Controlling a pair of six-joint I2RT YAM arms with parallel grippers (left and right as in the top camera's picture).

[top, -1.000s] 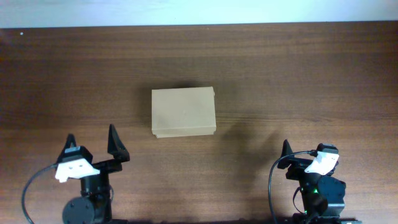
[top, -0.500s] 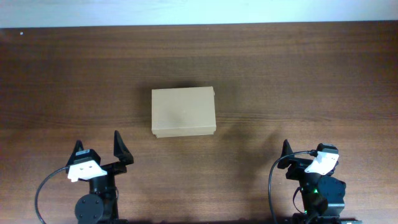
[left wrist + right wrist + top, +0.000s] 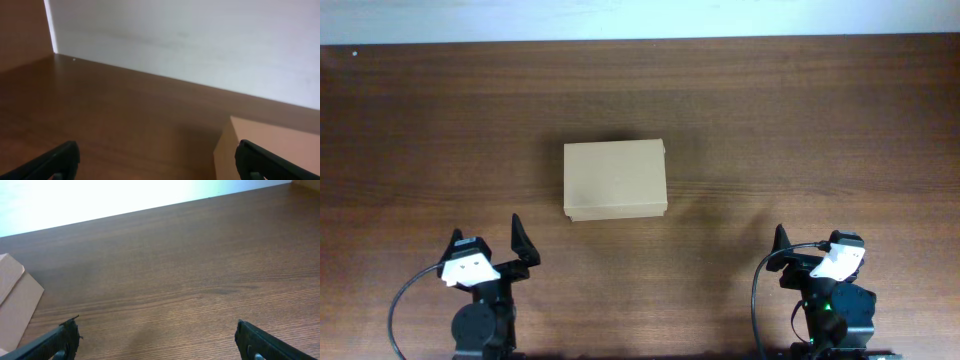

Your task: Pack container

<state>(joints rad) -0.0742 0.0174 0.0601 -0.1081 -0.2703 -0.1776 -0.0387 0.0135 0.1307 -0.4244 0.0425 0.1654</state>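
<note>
The container (image 3: 615,180) is a plain tan cardboard box with its lid shut, lying at the middle of the table. It shows at the lower right of the left wrist view (image 3: 272,147) and at the left edge of the right wrist view (image 3: 15,300). My left gripper (image 3: 488,240) is open and empty, near the front edge, below and left of the box. It also shows in its own wrist view (image 3: 157,160). My right gripper (image 3: 812,242) is open and empty at the front right, well apart from the box, and shows in its wrist view (image 3: 157,340). No pens are in view.
The dark wooden table (image 3: 800,120) runs back to a white wall (image 3: 640,18) along its far edge. Black cables loop beside each arm base at the front edge.
My left arm has shifted to the right and a little toward the front edge, still open. The right arm and the box have not moved.
</note>
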